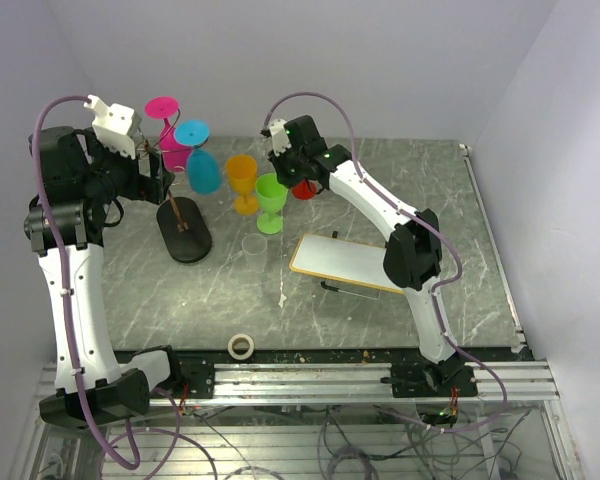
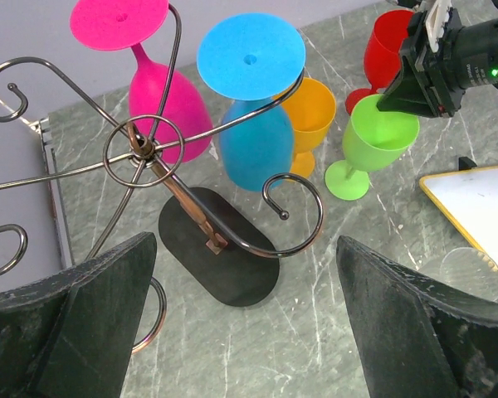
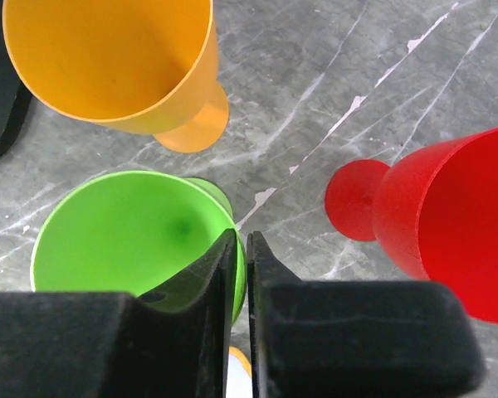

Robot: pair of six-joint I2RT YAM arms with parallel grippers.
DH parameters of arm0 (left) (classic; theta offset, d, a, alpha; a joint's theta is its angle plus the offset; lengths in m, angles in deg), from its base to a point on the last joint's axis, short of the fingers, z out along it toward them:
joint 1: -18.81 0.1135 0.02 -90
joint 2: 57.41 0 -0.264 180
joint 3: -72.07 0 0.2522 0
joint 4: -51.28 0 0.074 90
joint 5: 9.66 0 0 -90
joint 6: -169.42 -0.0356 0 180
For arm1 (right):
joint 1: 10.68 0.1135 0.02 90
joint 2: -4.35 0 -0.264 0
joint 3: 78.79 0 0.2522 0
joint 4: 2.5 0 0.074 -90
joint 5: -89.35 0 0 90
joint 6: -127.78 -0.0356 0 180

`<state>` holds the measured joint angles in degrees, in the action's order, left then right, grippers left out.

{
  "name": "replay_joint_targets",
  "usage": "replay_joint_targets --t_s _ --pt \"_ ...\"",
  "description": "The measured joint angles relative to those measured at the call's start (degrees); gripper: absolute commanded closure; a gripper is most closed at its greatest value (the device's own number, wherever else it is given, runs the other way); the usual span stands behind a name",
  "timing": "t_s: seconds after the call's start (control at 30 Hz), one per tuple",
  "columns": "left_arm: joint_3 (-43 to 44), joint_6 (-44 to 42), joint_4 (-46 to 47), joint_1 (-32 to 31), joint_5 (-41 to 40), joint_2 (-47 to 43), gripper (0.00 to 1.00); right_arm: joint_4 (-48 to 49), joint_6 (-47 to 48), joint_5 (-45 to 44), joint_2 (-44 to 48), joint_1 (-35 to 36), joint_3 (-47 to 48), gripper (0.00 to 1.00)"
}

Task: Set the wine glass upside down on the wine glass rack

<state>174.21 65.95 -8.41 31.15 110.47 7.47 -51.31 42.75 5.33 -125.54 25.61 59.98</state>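
Right gripper (image 3: pixel 241 242) is closed almost fully on the rim of the upright green plastic wine glass (image 3: pixel 124 240), one finger inside the bowl and one outside. The glass stands on the grey marbled table (image 3: pixel 315 124) just beside an orange plastic wine glass (image 3: pixel 108 58), with a red plastic wine glass (image 3: pixel 456 240) near. To their left stands the dark wire wine glass rack (image 2: pixel 141 149), a pink wine glass (image 2: pixel 162 99) and a blue wine glass (image 2: pixel 253 149) hanging inverted on it, while the left gripper (image 2: pixel 245 245) hovers by it, jaws wide apart, holding nothing.

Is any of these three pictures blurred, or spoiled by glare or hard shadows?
Top view: soft, even light, faint shadows, no glare, everything sharp. Left wrist view: the rack is sharp, while the left fingers at the bottom edge look slightly soft. Right wrist view: the green glass is crisp, but the right fingers are dark and almost without detail.
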Motion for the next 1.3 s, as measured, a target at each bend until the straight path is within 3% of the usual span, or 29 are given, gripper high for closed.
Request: replay_joint_targets --t_s 0.07,0.37,0.87,1.3 --pt "-0.09 0.00 0.00 0.00 0.00 0.02 0.00 0.00 0.09 -0.02 0.00 0.00 0.00 1.00" --pt "-1.36 0.50 0.22 0.00 0.22 0.13 0.01 0.02 1.46 -1.11 2.54 -0.17 -2.29 1.00" --pt "-1.33 4.81 1.60 2.21 2.58 0.33 0.01 0.15 3.63 1.79 22.93 -2.27 -1.33 1.00" --pt "2.10 6.69 2.08 2.73 3.54 -0.09 0.03 -0.48 6.60 2.86 30.32 -2.23 -1.38 1.00"
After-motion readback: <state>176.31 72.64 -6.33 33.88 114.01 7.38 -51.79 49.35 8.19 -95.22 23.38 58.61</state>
